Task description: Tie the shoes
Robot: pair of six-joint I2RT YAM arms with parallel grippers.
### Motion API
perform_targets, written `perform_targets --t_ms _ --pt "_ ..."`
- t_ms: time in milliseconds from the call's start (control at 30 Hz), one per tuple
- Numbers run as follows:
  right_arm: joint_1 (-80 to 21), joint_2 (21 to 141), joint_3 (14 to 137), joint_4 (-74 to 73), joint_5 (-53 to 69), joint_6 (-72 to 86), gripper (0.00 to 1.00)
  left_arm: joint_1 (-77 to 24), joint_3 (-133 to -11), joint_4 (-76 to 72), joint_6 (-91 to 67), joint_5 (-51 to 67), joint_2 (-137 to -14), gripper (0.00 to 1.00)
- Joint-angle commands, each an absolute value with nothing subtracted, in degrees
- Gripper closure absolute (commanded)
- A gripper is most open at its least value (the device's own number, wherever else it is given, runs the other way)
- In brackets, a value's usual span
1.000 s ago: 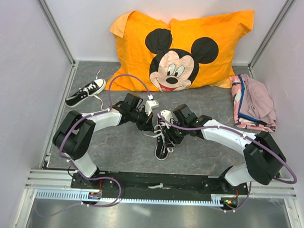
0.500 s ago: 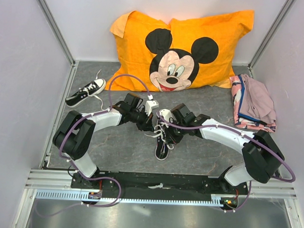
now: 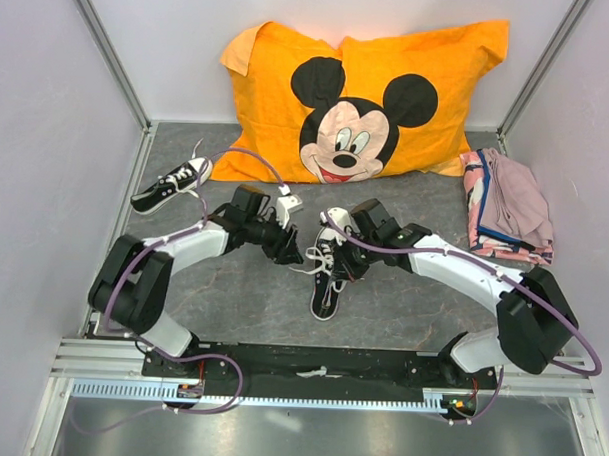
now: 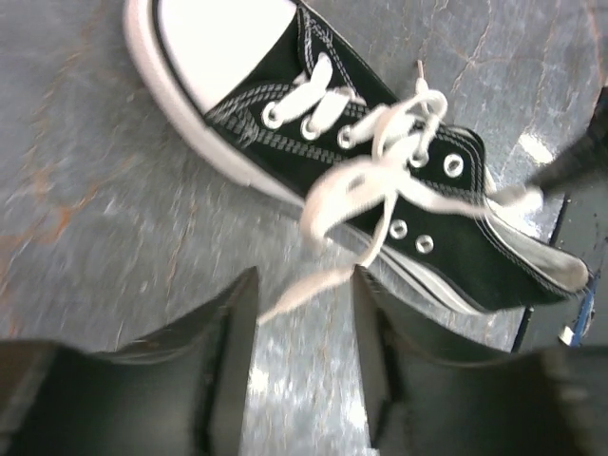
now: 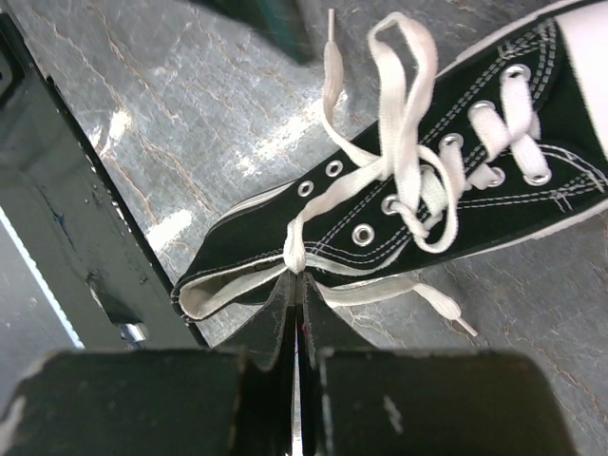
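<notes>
The black sneaker [image 3: 328, 274] lies on the tabletop [image 3: 232, 296]; my right gripper [image 5: 295, 283] is pinched on its limp lace [image 5: 410, 142]; my left gripper [image 4: 302, 318] stands apart; I'd take the loose end near its tip.

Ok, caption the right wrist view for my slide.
Right gripper shut on a white lace of the black sneaker.

A grey, stone-patterned surface [image 3: 232, 306] is boxed in by plain white walls [image 3: 48, 129] with aluminium corner posts [image 3: 108, 51]. An orange Mickey Mouse pillow [image 3: 359, 100] leans against the back wall, and folded pink cloth [image 3: 510, 210] lies at the right edge.
</notes>
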State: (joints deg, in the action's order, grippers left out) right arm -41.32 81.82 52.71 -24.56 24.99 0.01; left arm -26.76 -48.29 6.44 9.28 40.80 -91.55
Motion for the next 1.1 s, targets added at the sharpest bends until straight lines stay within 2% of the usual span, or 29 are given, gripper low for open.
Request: perform_targets --t_ms 0,133,167,367,1067 --pt "-39.64 81.3 55.11 -23.12 27.5 3.25 1.0 -24.0 -43.52 2.38 7.38 44.3 -83.07 0.4" --pt "-38.59 82.44 55.11 -21.8 29.0 5.27 1.0 -23.29 -38.68 -2.8 8.7 47.79 -73.69 0.37" --pt "-38.32 82.88 55.11 -21.45 29.26 6.58 1.0 -23.38 -36.76 -5.68 8.27 47.99 -72.35 0.32" --pt "-35.6 84.02 54.49 -17.84 33.13 11.86 1.0 -25.75 -33.93 -11.68 7.91 47.99 -69.34 0.22" --pt "-32.7 84.81 51.68 -10.81 36.39 21.53 1.0 -35.07 -35.07 -22.67 2.81 41.49 -78.57 0.2"
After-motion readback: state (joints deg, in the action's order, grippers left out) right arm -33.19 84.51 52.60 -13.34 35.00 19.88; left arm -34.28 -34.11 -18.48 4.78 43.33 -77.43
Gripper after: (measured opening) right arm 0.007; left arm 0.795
